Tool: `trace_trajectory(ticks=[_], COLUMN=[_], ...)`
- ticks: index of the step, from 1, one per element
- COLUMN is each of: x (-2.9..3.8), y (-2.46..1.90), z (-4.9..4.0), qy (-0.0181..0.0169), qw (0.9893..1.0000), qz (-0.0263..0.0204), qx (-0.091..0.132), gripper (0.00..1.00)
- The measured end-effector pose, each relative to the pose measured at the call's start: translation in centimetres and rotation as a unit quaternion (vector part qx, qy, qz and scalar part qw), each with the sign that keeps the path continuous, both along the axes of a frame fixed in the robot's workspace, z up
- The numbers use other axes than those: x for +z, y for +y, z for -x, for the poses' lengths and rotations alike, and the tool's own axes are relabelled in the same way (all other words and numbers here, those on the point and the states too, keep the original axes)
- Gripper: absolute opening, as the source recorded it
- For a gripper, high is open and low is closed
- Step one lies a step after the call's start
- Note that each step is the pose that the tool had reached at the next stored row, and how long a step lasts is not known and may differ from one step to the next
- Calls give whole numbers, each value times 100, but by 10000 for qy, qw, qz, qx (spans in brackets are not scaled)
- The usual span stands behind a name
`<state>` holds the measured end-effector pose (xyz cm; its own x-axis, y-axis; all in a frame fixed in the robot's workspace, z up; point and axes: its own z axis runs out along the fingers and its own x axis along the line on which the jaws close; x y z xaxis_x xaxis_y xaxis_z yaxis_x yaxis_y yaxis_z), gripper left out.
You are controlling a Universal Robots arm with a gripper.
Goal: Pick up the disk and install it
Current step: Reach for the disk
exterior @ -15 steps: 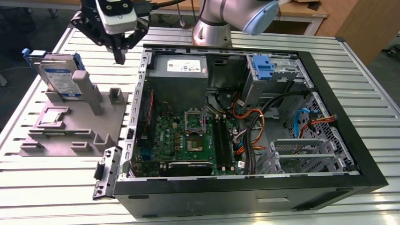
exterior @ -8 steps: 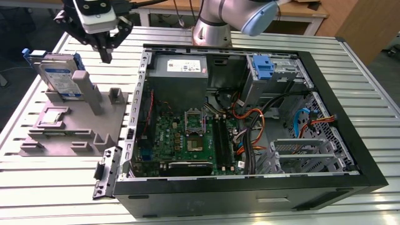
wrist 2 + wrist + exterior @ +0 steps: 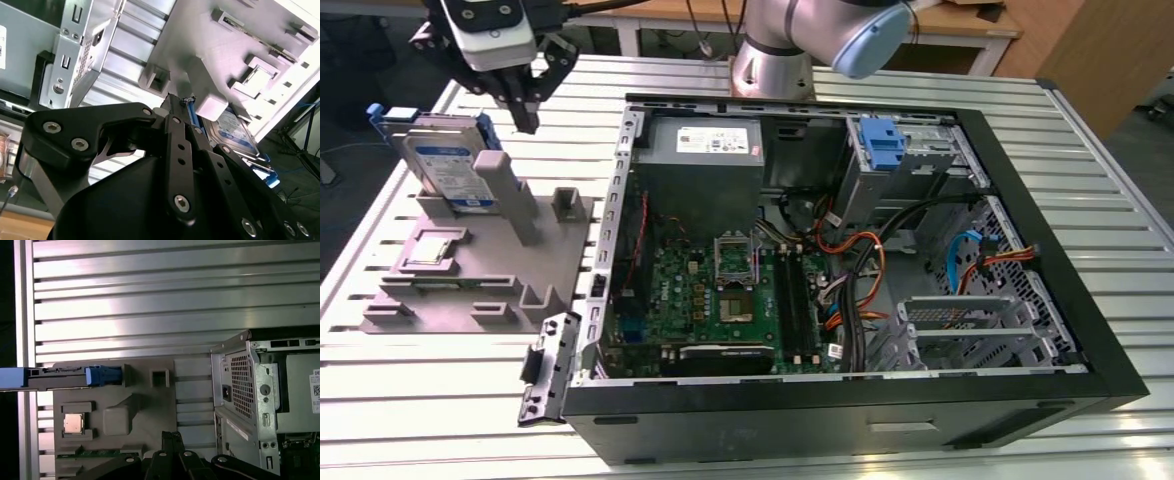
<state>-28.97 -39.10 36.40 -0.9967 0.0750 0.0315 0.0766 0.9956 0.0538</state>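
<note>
Both fingers of the hand (image 3: pixel 527 122) lie closed together, narrow, gripping nothing; the hand hangs to the exterior view's right of the disk (image 3: pixel 444 165), apart from it; the disk stands on edge, its blue bracket around it, leaning against a post of the grey fixture (image 3: pixel 467 290); in the first wrist view the disk (image 3: pixel 60 378) shows edge-on; the fixture rests on the slatted metal counter (image 3: pixel 454 400), to the exterior view's left of the open computer case (image 3: pixel 1067 330).
</note>
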Motion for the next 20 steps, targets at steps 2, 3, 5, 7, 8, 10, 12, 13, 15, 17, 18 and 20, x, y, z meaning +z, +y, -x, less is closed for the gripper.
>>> trace_trajectory(ticks=[2,3,5,7,8,10,12,13,15,17,18,20], x=[-4,-7,-13,-18,-21,-27,-32,-35,-40,-46,-48,-52], y=[16,25,55,82,94,105,108,112,129,161,182,216], z=[27,41,75,119,144,202,269,301,359,398,410,431], qy=[0,0,0,1,1,0,0,0,0,0,0,0], qw=[10000,10000,10000,10000,10000,10000,10000,10000,10000,10000,10000,10000], qz=[-17,-24,-28,-30,-30,-32,-31,-32,-31,-32,-31,-32], qx=[1,1,1,0,0,1,2,1,1,1,2,1], gripper=[10,10,10,10,10,10,10,10,10,10,10,10])
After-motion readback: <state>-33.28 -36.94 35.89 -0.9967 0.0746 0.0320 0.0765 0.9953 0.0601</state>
